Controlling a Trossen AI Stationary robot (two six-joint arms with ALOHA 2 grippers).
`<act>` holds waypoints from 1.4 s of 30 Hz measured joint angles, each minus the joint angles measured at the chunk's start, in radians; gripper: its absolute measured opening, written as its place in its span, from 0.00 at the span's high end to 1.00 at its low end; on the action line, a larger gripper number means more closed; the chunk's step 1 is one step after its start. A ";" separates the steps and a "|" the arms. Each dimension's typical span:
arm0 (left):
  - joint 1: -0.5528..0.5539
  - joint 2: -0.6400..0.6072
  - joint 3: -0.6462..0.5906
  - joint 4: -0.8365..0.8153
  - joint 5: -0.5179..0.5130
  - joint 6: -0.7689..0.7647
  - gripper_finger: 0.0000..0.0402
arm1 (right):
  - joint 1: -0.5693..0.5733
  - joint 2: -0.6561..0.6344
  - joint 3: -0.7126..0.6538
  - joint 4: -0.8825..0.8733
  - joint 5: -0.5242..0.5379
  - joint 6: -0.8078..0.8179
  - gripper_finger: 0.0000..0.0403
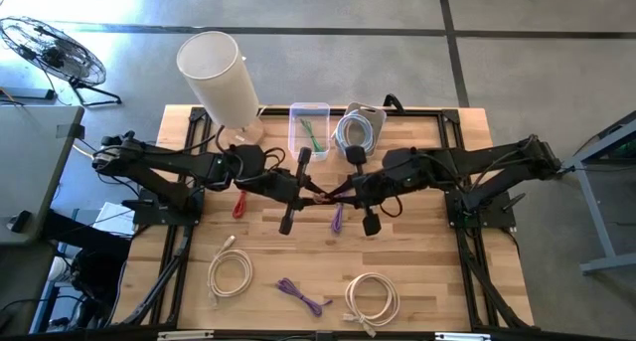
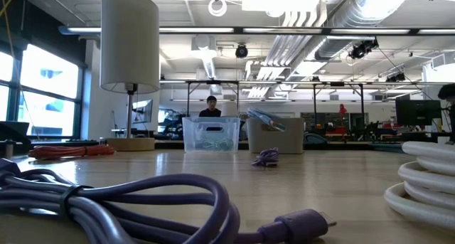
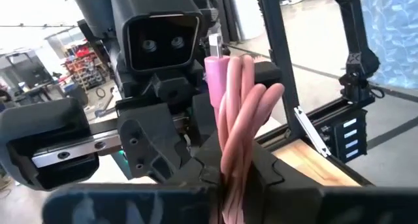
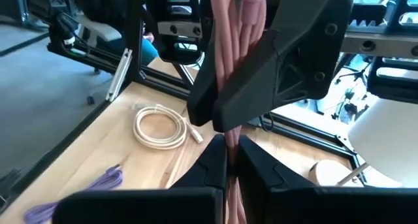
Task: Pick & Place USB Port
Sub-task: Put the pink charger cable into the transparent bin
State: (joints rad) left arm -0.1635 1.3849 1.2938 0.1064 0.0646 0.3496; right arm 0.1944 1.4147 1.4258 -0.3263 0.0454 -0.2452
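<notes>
Pink cable (image 3: 238, 113) gripped by both claws, L (image 1: 316, 193) & R (image 1: 334, 195), mid-table.

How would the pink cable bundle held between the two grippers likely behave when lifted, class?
The pink cable is folded into several parallel strands, so probably floppy, sagging where unsupported. It looks thin, so likely light. The left gripper and right gripper both pinch it, suggesting it could slip if gripped loosely.

Both grippers meet above the table's (image 1: 417, 281) middle — left gripper (image 1: 316, 194) and right gripper (image 1: 330, 196) pinched on 1 cable bundle (image 3: 236, 113). Behind them stands a bin (image 1: 309, 128) (lamp (image 1: 221, 78) to its left), with 3 coiled cables along the front edge.
</notes>
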 joint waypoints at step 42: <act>0.314 0.035 0.001 -0.501 -0.557 -0.614 0.97 | 0.161 -0.258 0.000 -0.547 0.332 0.449 0.51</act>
State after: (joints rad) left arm 0.1502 1.4199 1.2945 -0.3943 -0.4924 -0.2645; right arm 0.3551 1.1565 1.4258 -0.8729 0.3778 0.2041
